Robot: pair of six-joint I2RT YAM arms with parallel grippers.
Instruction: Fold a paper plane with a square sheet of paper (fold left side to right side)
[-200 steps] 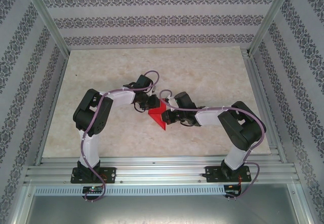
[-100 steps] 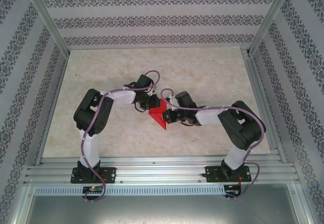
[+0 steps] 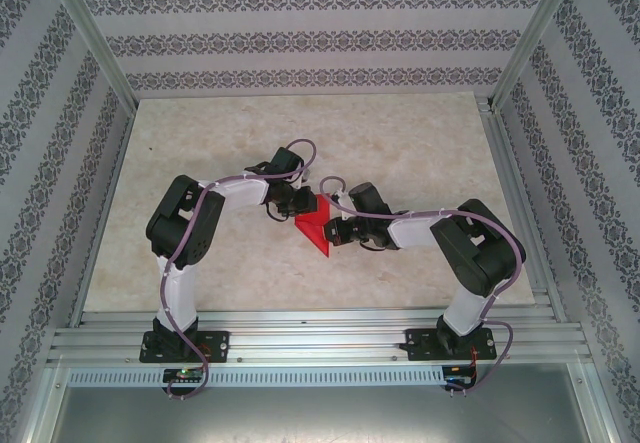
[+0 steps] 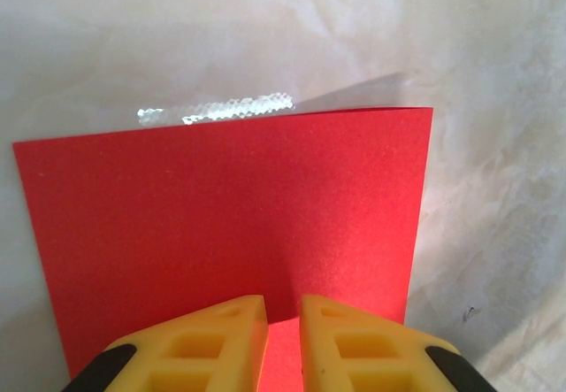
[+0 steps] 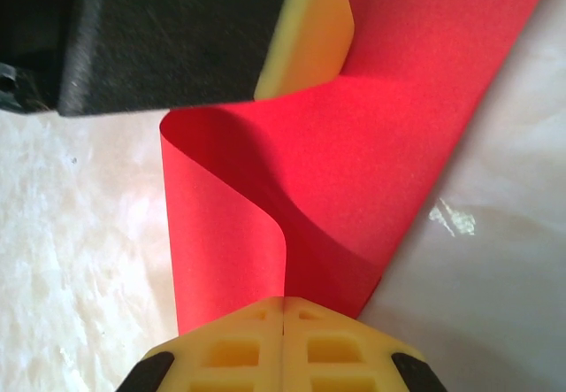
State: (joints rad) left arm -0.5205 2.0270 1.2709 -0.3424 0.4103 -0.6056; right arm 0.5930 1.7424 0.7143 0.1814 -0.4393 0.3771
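Observation:
The square sheet of paper (image 3: 317, 229) is bright red and lies at the table's middle between both grippers. In the right wrist view one side of the sheet (image 5: 398, 126) curls up and over in a soft roll, and the roll's edge runs into my right gripper (image 5: 283, 302), which is shut on it. My left gripper (image 4: 283, 302) stands over the sheet's (image 4: 221, 215) far left part with a narrow gap between its yellow fingers, red paper showing in the gap and nothing pinched. One of its pads (image 5: 309, 38) rests on the sheet's far part. From above, the left gripper (image 3: 302, 206) and right gripper (image 3: 336, 231) flank the paper.
The pale marbled tabletop (image 3: 420, 143) spreads wide around the paper. Aluminium rails (image 3: 320, 335) carry the arm bases along the near edge. Metal posts (image 3: 95, 38) and patterned walls close in the sides and back.
The right wrist has crept slightly to the right with the paper's edge in it. The left arm has stayed in place.

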